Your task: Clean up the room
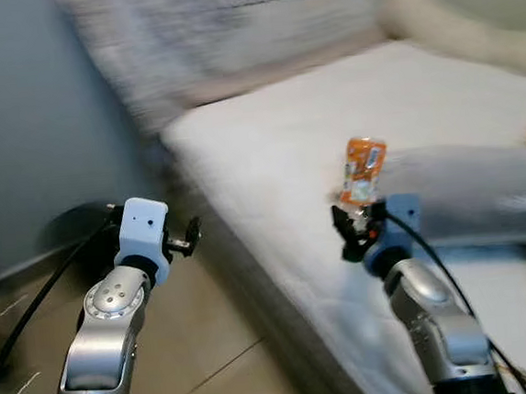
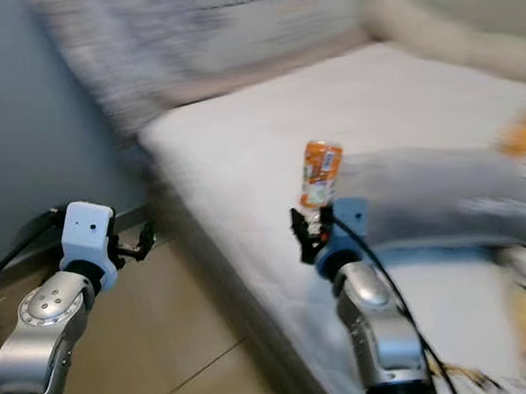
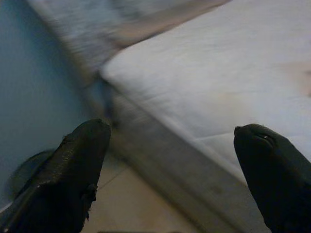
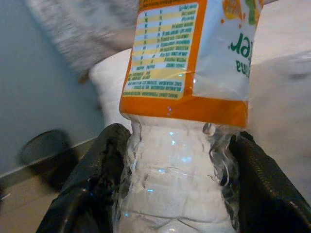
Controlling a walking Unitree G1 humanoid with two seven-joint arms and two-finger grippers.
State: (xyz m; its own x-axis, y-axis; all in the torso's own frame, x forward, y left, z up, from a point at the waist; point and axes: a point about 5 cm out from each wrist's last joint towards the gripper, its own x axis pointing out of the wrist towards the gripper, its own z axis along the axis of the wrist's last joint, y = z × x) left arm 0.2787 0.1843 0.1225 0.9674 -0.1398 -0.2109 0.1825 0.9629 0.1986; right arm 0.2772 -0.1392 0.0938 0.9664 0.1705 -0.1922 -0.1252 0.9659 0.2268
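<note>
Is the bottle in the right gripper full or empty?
Looks empty: the bottle is clear and crumpled below its orange label, with no liquid visible, clamped between the right gripper's fingers. Its upper part is out of view.

The left gripper [image 3: 170,160] hangs with jaws spread wide, the white bed [image 3: 214,82] corner beyond.

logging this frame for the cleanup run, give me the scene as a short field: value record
setting: bedside, white mattress over a tan floor, grey-blue wall
right gripper: shut on a clear plastic bottle with an orange label, held upside down above the mattress edge
left gripper: open, nothing between its fingers, held over the floor beside the bed
other items: grey bundle on the mattress behind the bottle; what it is cannot be told
image quality: blurred by motion
</note>
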